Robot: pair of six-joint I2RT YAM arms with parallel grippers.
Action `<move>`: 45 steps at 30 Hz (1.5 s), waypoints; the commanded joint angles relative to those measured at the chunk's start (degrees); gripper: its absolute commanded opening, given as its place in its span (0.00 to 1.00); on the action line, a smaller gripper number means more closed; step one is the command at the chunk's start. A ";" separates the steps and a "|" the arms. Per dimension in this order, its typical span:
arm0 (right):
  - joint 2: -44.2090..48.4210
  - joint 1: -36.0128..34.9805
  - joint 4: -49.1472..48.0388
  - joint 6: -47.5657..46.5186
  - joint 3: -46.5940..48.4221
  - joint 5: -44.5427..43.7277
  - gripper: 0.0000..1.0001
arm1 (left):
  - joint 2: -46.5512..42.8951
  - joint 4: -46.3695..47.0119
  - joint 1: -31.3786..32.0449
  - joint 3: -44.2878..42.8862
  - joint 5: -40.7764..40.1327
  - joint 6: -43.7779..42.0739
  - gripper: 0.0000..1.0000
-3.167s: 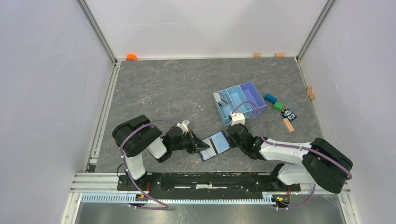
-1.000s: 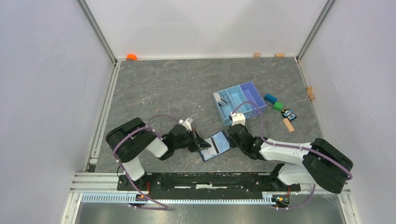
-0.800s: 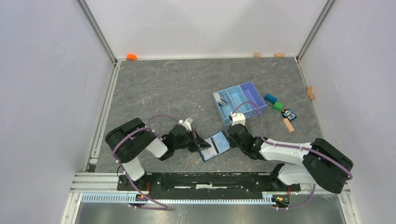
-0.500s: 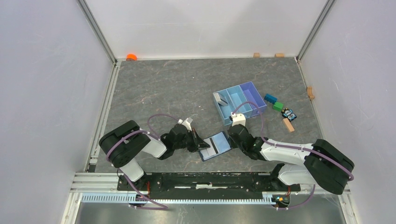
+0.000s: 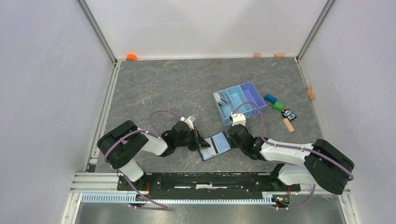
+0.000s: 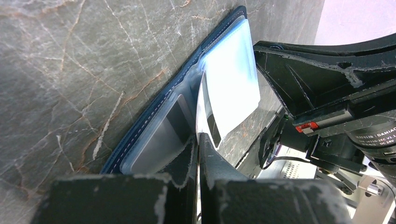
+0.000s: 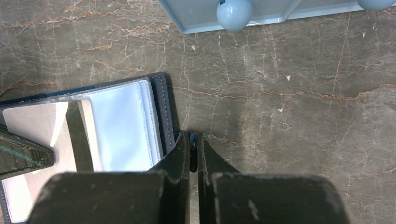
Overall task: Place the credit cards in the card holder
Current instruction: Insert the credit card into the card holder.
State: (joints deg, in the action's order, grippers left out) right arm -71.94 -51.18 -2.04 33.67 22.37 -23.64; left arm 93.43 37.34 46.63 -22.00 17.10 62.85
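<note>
Card holder (image 5: 215, 145) is lying open on the tabletop (image 5: 187, 88) between both arms, its long axis running near-left to far-right. Left gripper (image 5: 200, 142) jaws are pinching a credit card (image 7: 35, 121) over the left pocket. Right gripper (image 5: 229, 140) jaws are clamping narrowly on the card holder's right edge.

Three-compartment tray (image 5: 252, 94), coloured toy blocks (image 5: 278, 106) just beside it
</note>
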 commanded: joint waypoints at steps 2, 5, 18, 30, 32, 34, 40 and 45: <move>-0.39 -0.33 7.93 0.16 -1.18 -0.31 0.00 | 1.31 -11.52 -0.92 0.58 -2.00 -7.16 0.02; -0.32 -0.33 8.02 0.09 -1.28 -0.41 0.00 | 1.46 -12.64 -1.63 0.05 -0.97 -8.53 0.02; -0.98 -0.46 8.02 0.18 -1.00 -0.52 0.00 | 1.37 -15.69 -3.12 -0.74 0.12 -11.84 0.02; -1.01 -0.50 7.84 0.38 -1.00 -0.53 0.00 | 0.22 -15.83 -3.31 -0.15 -1.11 -11.63 0.02; -1.05 -0.54 7.76 0.42 -0.99 -0.49 0.00 | 0.50 -13.36 -3.05 0.84 -1.41 -9.91 0.02; -1.16 -0.58 7.70 0.40 -0.94 -0.43 0.00 | 0.75 -11.05 -2.48 1.57 -1.81 -8.28 0.02; -1.06 -0.77 7.78 0.47 -0.99 -0.34 0.00 | 2.39 -7.47 -0.76 2.09 -3.30 -5.51 0.02; -1.03 -0.93 7.76 0.60 -1.01 -0.28 0.00 | 4.14 -4.65 -0.16 2.47 -3.60 -3.52 0.02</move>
State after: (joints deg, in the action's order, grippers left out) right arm -71.85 -51.62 -1.65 34.26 22.37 -24.21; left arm 93.97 38.06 45.69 -22.09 19.33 58.83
